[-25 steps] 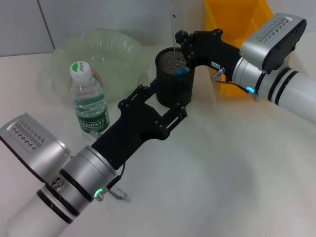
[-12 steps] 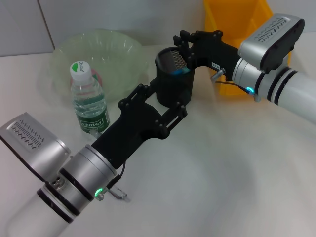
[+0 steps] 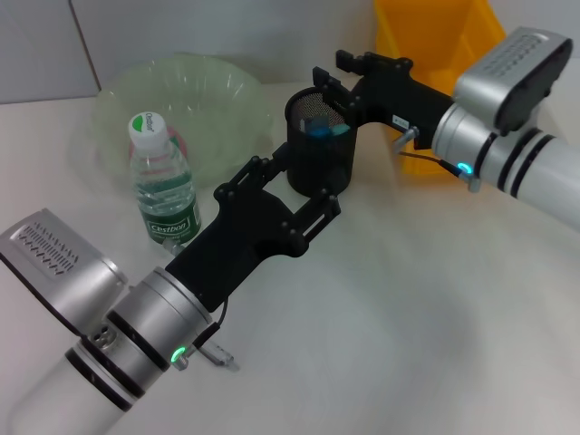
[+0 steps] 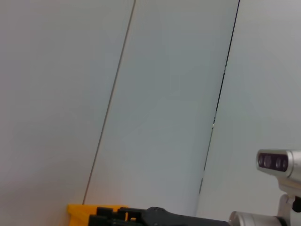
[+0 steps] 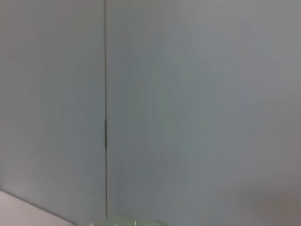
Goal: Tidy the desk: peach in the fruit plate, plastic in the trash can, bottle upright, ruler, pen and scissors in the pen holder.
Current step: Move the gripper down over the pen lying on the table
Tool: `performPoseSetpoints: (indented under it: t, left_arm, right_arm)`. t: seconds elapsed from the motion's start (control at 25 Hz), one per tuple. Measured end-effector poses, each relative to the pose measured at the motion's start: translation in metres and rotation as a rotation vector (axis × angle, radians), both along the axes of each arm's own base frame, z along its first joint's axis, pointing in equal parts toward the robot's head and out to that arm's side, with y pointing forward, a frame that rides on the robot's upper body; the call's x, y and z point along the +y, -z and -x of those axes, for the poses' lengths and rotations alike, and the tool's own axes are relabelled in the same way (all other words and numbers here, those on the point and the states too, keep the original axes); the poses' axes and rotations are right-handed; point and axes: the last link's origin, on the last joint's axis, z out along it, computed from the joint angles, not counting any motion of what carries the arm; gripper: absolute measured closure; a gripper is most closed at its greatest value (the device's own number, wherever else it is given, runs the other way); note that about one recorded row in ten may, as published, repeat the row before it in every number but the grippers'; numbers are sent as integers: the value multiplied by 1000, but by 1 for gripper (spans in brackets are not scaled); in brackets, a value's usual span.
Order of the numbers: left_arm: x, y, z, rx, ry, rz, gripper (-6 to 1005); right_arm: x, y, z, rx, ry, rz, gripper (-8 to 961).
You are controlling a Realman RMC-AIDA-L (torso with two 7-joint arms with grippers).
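The black mesh pen holder (image 3: 319, 159) stands mid-table with a blue item (image 3: 323, 128) showing inside it. My right gripper (image 3: 332, 69) hovers just above the holder's far rim, open and empty. I cannot make out the clear ruler. My left gripper (image 3: 299, 186) is open, one finger (image 3: 261, 169) left of the holder's base and the other (image 3: 330, 207) in front of it. I cannot tell whether they touch it. The water bottle (image 3: 163, 186) with a white cap stands upright. The pale green fruit plate (image 3: 208, 100) behind it holds something pink (image 3: 179, 142).
A yellow bin (image 3: 426, 32) stands at the back right, behind my right arm; its corner (image 4: 82, 212) shows in the left wrist view below a bare wall. The right wrist view shows the wall and the plate's rim (image 5: 127, 222).
One second ago my right gripper held the clear ruler upright over the pen holder. The ruler has left the gripper, and the gripper has opened and shifted slightly. The left arm has not moved.
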Motion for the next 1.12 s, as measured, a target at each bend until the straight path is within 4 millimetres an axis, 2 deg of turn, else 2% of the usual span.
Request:
performPoseSetpoints:
  t: [0.2, 0.28, 0.32, 0.4, 0.52, 0.56, 0.6, 0.64, 0.72, 0.76, 0.84, 0.88, 0.96, 1.12]
  left_arm:
    - [0, -1, 2, 2, -4, -2, 283]
    - [0, -2, 3, 1, -4, 0, 282]
    - [-1, -2, 5, 2, -3, 8, 282]
    - [-1, -4, 8, 6, 0, 17, 282]
    - [-3, -7, 14, 20, 4, 30, 281]
    - [-3, -7, 14, 20, 4, 30, 281]
    - [-4, -8, 18, 27, 4, 34, 280]
    - [-5, -10, 21, 33, 4, 37, 280]
    - [-8, -15, 30, 57, 10, 53, 280]
    - [-8, -15, 30, 57, 10, 53, 280]
    - [-11, -20, 39, 75, 20, 86, 279]
    - [-11, -20, 39, 75, 20, 86, 279]
    - [-13, -25, 47, 92, 25, 121, 278]
    - [-13, -39, 56, 103, 36, 161, 277]
  right_arm:
    - [-11, -8, -7, 80, -1, 19, 659]
    - [-21, -19, -12, 142, -25, 41, 518]
    - [-32, -32, -17, 195, -41, 95, 448]
    - [-36, -37, -18, 212, -48, 124, 354]
    - [-60, -61, -23, 234, -73, 250, 214]
    - [-60, -61, -23, 234, -73, 250, 214]
    - [-69, -74, -24, 222, -80, 317, 214]
    - [-69, -74, -24, 222, -80, 317, 215]
    - [-81, -92, -26, 167, -67, 444, 215]
    - [-81, -92, -26, 167, -67, 444, 215]
    - [-87, -104, -28, 112, -37, 554, 215]
    - [-87, -104, -28, 112, -37, 554, 215]
    - [-90, -111, -26, 18, -10, 670, 215]
    - [-90, -110, -26, -39, 14, 722, 215]
